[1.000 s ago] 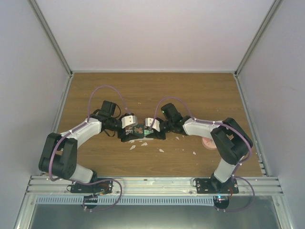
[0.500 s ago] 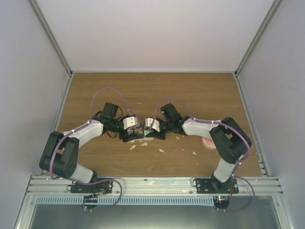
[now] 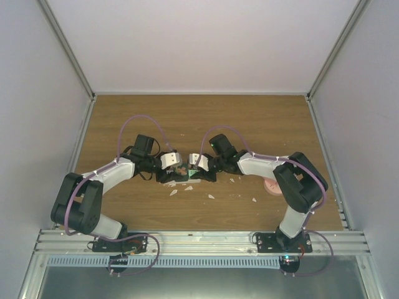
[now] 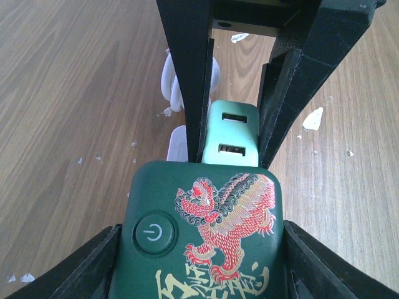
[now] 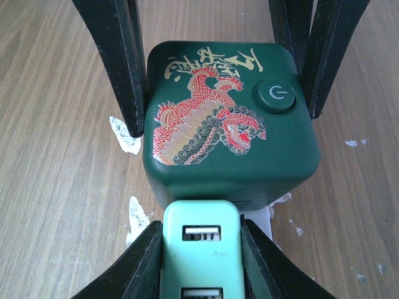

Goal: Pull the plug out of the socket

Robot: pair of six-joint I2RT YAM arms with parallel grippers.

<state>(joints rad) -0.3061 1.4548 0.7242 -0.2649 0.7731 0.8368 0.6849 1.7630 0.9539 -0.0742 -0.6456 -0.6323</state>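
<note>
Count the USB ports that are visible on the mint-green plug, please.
2. Both are on the top face of the mint-green plug: one USB port next to the dark green socket cube, the other farther from it. More may be hidden on other faces.

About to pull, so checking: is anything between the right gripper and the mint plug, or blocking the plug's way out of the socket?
Nothing visible. The right gripper clamps the mint plug, which sits in the dark green socket; flat white scraps lie on the table.
</note>
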